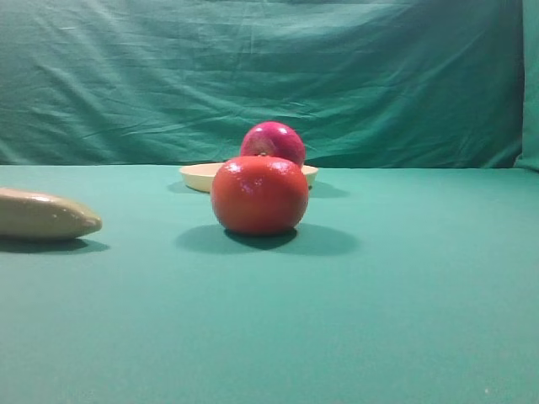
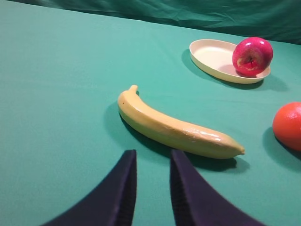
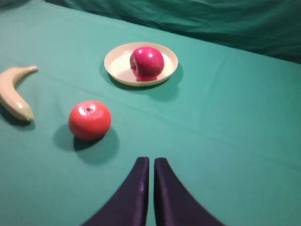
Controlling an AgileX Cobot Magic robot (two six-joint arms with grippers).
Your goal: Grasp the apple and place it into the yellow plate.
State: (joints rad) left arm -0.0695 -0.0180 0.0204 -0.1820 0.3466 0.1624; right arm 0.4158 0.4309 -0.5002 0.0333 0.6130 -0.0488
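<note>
The dark red apple point(image 3: 146, 62) rests inside the yellow plate point(image 3: 117, 66), upright and off to the plate's right half. From the left wrist view the apple point(image 2: 252, 55) shows a pale patch and sits at the plate's point(image 2: 209, 54) near-right rim. In the exterior view the apple point(image 1: 272, 139) and plate point(image 1: 198, 175) are partly hidden behind an orange-red fruit. My right gripper point(image 3: 151, 160) is shut and empty, well short of the plate. My left gripper point(image 2: 153, 153) hovers near the banana with a small gap between its fingers, holding nothing. Neither gripper appears in the exterior view.
An orange-red tomato-like fruit point(image 1: 259, 194) stands in front of the plate, left of my right gripper point(image 3: 89, 120). A pale banana point(image 2: 174, 127) lies just ahead of my left gripper. Green cloth covers the table point(image 1: 404, 295) and the backdrop.
</note>
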